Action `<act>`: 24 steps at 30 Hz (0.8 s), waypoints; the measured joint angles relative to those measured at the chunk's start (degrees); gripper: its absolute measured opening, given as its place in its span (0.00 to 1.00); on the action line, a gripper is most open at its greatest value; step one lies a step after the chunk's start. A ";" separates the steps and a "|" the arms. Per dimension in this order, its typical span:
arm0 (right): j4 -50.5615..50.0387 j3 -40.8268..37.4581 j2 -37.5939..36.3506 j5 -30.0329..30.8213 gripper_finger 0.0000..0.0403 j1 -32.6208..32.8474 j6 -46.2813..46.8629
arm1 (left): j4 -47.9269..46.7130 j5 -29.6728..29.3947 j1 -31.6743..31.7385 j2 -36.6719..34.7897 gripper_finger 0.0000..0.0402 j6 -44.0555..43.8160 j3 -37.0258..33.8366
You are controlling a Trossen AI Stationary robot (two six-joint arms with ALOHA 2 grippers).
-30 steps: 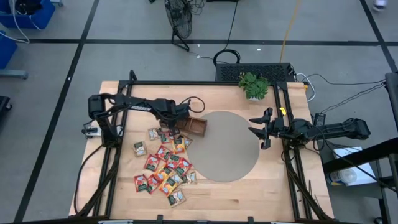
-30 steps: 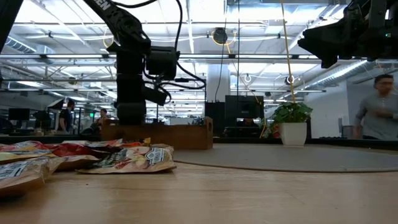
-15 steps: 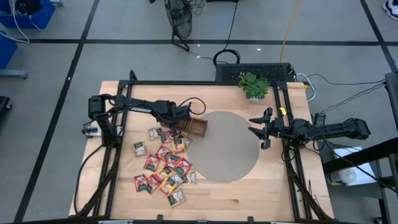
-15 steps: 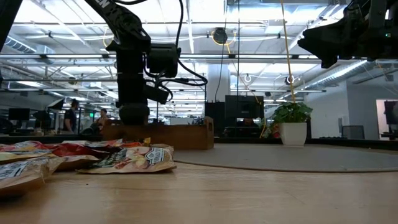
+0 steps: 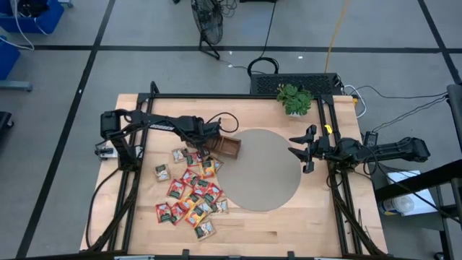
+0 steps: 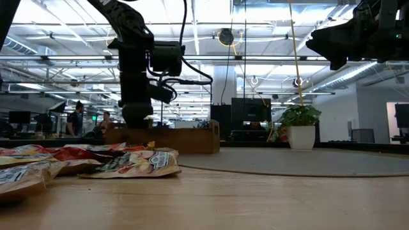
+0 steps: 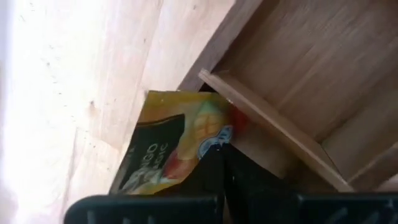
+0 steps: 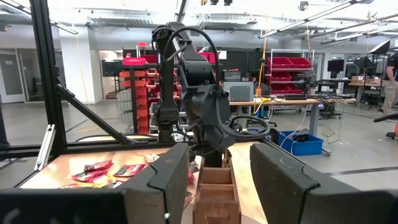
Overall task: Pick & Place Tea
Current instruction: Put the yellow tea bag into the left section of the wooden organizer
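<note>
The tea is a heap of small red, yellow and green sachets (image 5: 189,193) lying flat on the wooden table, left of the round grey mat (image 5: 263,170). The brown wooden compartment tray (image 5: 227,147) stands at the mat's far left rim. My left gripper (image 5: 207,141) points steeply down at the tray's left end and is shut on one yellow sachet (image 7: 165,152), across the tray's wall (image 7: 273,124). My right gripper (image 5: 304,150) waits open in the air over the mat's right rim, with nothing between its fingers. My left gripper pinches the yellow sachet between its two fingers, at the sachet's edge. The fingers come from above, pointing steeply down. The sachet reaches from the tray's left end compartment across its wall and out over the table; whether it is clear of the table cannot be told.
A small green potted plant (image 5: 294,97) stands at the table's far edge, right of centre. A black frame (image 5: 238,97) runs along the far edge and both sides. The mat and the near strip of the table are bare.
A person who stood in the room at the low view's right has gone from that view. My left gripper has risen slightly; my right arm has kept still.
</note>
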 joint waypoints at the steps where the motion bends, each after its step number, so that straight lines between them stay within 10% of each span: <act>1: 0.00 -0.01 0.02 0.00 0.39 0.02 0.00 | -0.28 -0.10 -0.03 -0.54 0.01 -0.02 -0.03; 13: 0.02 -0.02 -0.01 0.00 0.39 0.02 0.00 | -2.12 -0.75 -2.92 -11.56 0.01 -0.97 -0.02; 24: 0.00 0.00 0.00 -0.02 0.39 0.01 0.00 | 2.49 19.61 -8.15 -12.97 0.21 -17.03 0.02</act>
